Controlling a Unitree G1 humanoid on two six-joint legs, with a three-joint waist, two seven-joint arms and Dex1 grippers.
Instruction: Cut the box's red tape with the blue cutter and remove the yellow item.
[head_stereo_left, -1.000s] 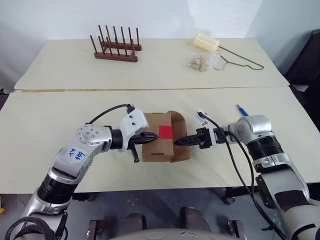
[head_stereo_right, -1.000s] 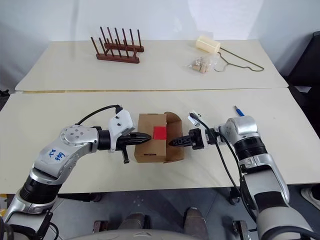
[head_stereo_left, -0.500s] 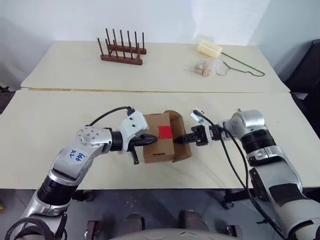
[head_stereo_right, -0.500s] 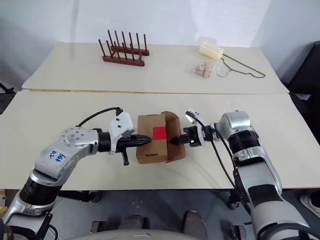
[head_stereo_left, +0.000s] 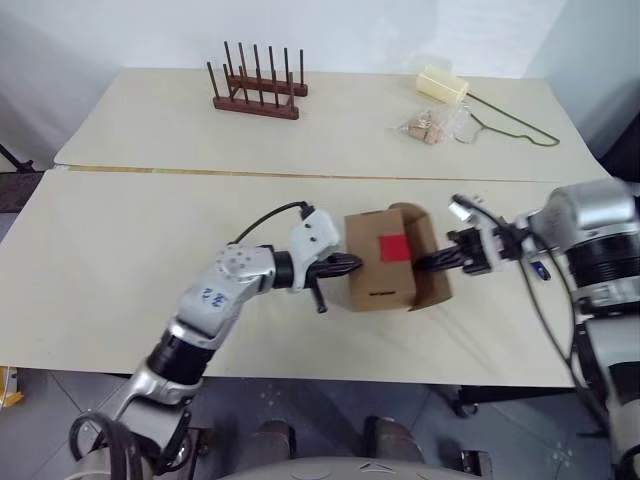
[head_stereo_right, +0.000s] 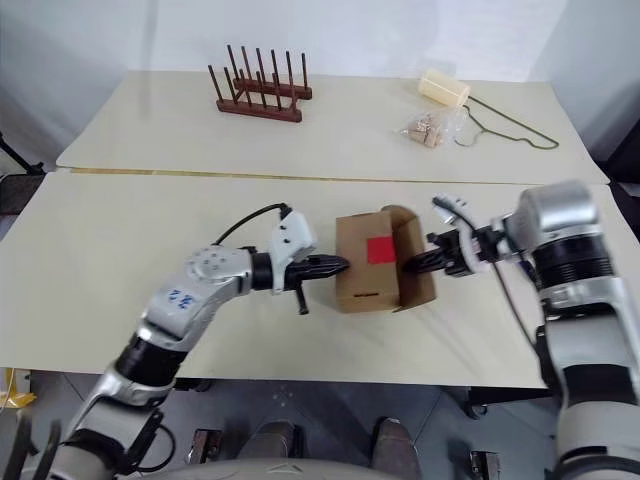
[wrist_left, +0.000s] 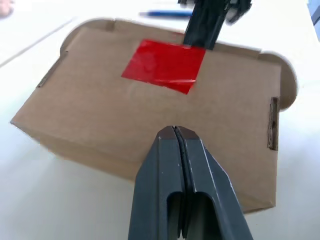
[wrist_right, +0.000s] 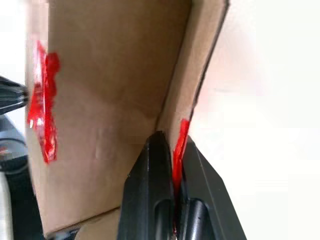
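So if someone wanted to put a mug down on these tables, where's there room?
Plenty on the near table left of the box, and on the far table between the wooden rack and the clear bag. It's crowded around the box, where both grippers meet.

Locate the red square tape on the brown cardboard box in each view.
Left eye view: red square tape on the brown cardboard box's top, right of centre.
Right eye view: same patch, near centre.
Left wrist view: on the box face beyond the left gripper.
Right wrist view: edge-on, across the box from the flap.
Shared landmark: right gripper, shut on the box's raised flap.
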